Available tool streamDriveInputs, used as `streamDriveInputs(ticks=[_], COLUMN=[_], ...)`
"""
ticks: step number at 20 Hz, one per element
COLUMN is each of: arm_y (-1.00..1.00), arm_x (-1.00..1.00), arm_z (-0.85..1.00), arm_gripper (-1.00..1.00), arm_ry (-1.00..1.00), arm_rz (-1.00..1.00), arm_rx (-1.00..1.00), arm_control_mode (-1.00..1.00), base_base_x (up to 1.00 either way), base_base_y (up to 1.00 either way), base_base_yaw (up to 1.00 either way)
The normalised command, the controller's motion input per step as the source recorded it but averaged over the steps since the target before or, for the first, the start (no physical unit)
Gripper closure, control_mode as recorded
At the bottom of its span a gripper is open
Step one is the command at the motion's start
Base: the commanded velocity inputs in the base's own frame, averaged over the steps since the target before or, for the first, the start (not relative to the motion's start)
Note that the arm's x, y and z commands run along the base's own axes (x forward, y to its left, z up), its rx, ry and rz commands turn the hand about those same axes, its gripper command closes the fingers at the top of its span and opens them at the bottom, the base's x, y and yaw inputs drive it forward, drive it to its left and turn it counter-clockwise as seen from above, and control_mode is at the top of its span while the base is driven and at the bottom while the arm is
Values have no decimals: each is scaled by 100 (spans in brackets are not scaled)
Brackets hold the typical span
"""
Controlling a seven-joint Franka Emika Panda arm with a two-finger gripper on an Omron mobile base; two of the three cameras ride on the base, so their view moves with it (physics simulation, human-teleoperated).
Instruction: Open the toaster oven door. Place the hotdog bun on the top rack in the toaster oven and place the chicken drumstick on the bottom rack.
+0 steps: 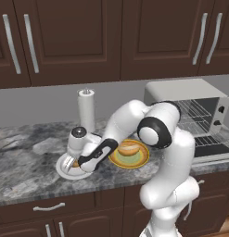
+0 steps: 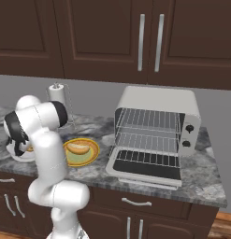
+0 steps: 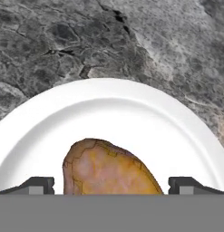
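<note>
Hand view shows the tool (image 3: pixel 111 186) spread wide and empty, one tip on either side of the chicken drumstick (image 3: pixel 109 170) on its white plate (image 3: pixel 113 106). It is likely light, firm and greasy (best gripped across the plump end). Rightward, the hotdog bun (image 1: pixel 129 149) sits on a yellow plate (image 1: pixel 141 162), and the toaster oven (image 1: pixel 190 104) stands open on the worktop (image 1: pixel 23 162).

My arm (image 1: pixel 176 152) is glossy white, built of rounded, tube-like segments. Dark black rings band my joints. My gripper (image 1: pixel 69 164) is white with small dark finger tips (image 3: pixel 38 185).
</note>
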Motion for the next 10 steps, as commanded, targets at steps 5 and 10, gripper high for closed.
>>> streamDriveInputs(ticks=[5, 10], arm_y=[10, 0], arm_x=[5, 2], arm_z=[-24, -11], arm_gripper=[100, 100], arm_ry=[3, 4], arm_rz=[0, 0], arm_rx=[-1, -1], arm_control_mode=[-100, -100], base_base_x=[0, 0], base_base_y=[0, 0], base_base_yaw=[0, 0])
